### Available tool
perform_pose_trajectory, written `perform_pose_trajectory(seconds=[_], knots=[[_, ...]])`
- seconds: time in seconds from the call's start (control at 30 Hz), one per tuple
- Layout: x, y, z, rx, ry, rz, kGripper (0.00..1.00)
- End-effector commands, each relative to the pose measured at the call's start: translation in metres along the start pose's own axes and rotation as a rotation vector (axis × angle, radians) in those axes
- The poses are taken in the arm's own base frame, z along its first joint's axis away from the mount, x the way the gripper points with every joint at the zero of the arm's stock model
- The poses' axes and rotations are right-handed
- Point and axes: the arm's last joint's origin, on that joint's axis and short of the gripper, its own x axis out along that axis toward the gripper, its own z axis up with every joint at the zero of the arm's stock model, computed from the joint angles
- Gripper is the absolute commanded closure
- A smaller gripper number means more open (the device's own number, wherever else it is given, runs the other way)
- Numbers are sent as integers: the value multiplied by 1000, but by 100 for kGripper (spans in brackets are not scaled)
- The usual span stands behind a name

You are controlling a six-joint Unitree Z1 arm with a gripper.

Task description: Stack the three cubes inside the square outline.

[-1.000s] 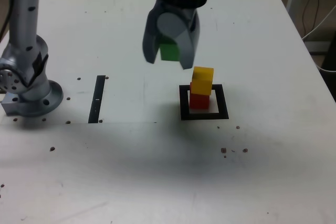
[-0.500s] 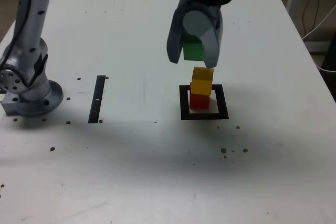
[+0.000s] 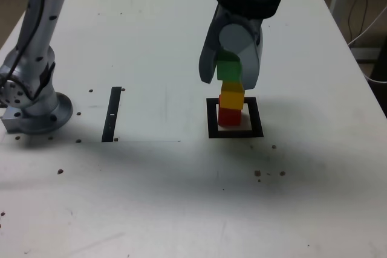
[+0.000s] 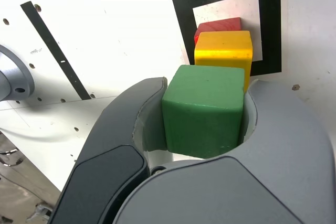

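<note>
Gripper: the gripper (image 3: 230, 72) pinches the green cube (image 3: 228, 68) between its smooth grey curved jaws.
Wrist view only: the green cube (image 4: 203, 109) fills the jaw gap, its matte faces square to them.
Exterior view only: the green cube sits directly over the yellow cube (image 3: 231, 98); contact unclear.
Stack: the yellow cube rests on the red cube (image 3: 229, 116), an upright column below the gripper.
Outline: the square outline (image 3: 234, 132), black tape, rings the red cube.
</note>
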Motion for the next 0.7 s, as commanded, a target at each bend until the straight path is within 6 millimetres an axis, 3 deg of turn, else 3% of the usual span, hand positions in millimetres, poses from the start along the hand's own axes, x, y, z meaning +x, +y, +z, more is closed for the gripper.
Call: perform_pose_trajectory(seconds=[0.0,0.67], knots=[[2,0,2,4,20,-8,67],[15,4,13,13,48,-19,66]])
